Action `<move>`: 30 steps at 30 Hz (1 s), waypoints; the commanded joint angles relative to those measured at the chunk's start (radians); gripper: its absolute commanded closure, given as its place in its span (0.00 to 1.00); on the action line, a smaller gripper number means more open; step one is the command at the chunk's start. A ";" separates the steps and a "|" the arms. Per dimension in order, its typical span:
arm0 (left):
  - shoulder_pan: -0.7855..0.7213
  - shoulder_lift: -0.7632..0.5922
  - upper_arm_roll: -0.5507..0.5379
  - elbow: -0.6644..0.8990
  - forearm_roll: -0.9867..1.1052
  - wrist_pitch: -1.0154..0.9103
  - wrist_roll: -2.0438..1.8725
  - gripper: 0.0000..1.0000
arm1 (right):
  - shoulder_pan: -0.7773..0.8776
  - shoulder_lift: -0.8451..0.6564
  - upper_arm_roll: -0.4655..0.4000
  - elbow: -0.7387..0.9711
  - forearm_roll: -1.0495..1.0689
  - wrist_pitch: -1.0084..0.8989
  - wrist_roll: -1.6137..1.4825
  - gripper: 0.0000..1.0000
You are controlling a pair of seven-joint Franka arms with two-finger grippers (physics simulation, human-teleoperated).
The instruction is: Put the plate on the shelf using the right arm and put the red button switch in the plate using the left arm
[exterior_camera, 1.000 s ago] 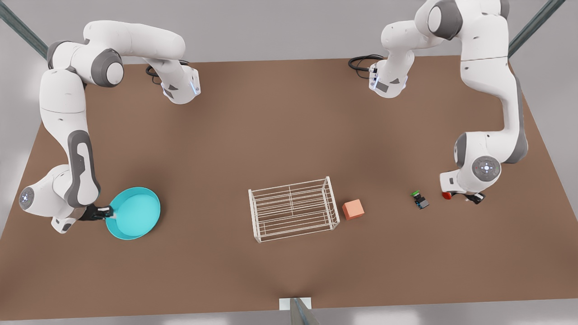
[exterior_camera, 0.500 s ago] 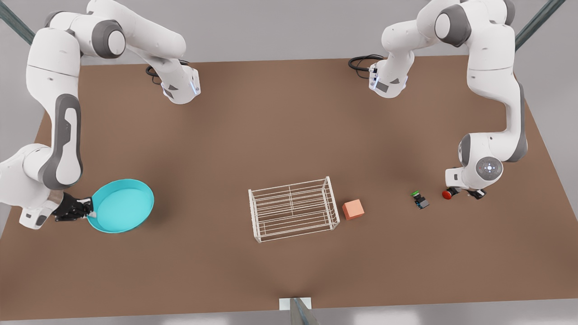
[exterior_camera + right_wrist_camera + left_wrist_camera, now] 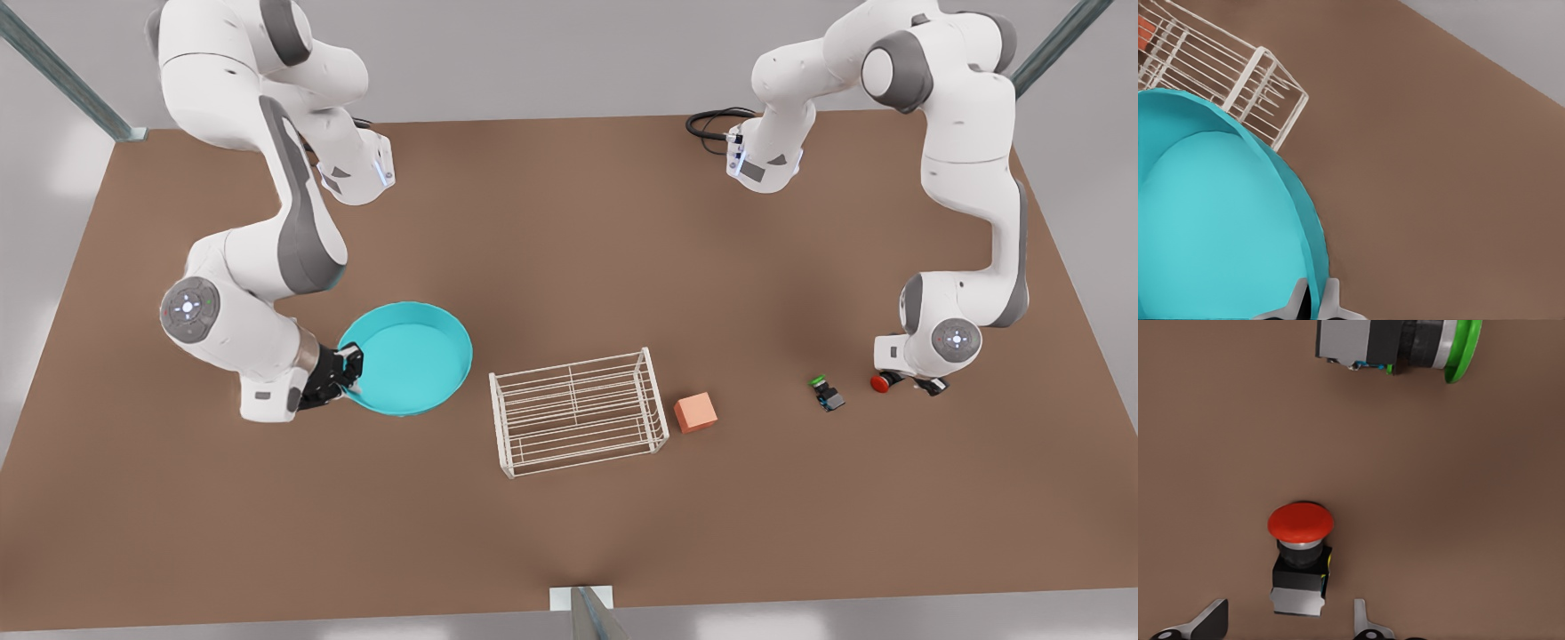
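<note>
Right hand, left of centre in the front view, is clenched on the rim of the turquoise plate, carried just left of the wire shelf. Risk: edge-only pinch, so plate could tilt or clip the rack's near end. Left hand, far right, is spread wide either side of the red button switch on the desk; a skewed close may knock it toward the green-capped switch.

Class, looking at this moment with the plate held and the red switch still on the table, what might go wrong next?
The right pincer grips the plate by its rim alone, so it may tilt or slip before reaching the shelf.

The left pincer, open around the red button switch, could tip it; the green switch lies close.
</note>
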 commanded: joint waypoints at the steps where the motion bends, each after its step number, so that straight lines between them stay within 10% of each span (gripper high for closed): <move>1: 0.003 0.005 0.000 -0.001 0.006 0.025 0.033 0.07 | 0.037 0.044 0.003 0.072 0.013 -0.012 0.740 0.87; 15: 0.039 0.047 0.000 -0.007 0.019 0.061 0.033 0.15 | 0.310 0.345 -0.040 0.241 0.051 0.393 1.138 0.85; 20: 0.039 0.044 0.000 -0.005 0.019 0.059 0.033 0.48 | 0.339 0.351 -0.040 0.230 0.048 0.426 1.172 0.84; 21: 0.037 0.044 0.000 -0.005 0.019 0.059 0.033 0.51 | 0.344 0.351 -0.042 0.230 0.048 0.426 1.187 0.00; 25: 0.037 0.022 0.000 -0.005 0.018 0.044 0.033 0.51 | 0.273 0.229 -0.042 0.158 0.057 0.370 1.083 0.00; 30: 0.036 -0.104 -0.026 0.001 0.007 -0.080 0.033 0.51 | 0.055 -0.032 -0.025 0.161 0.053 -0.181 0.718 0.00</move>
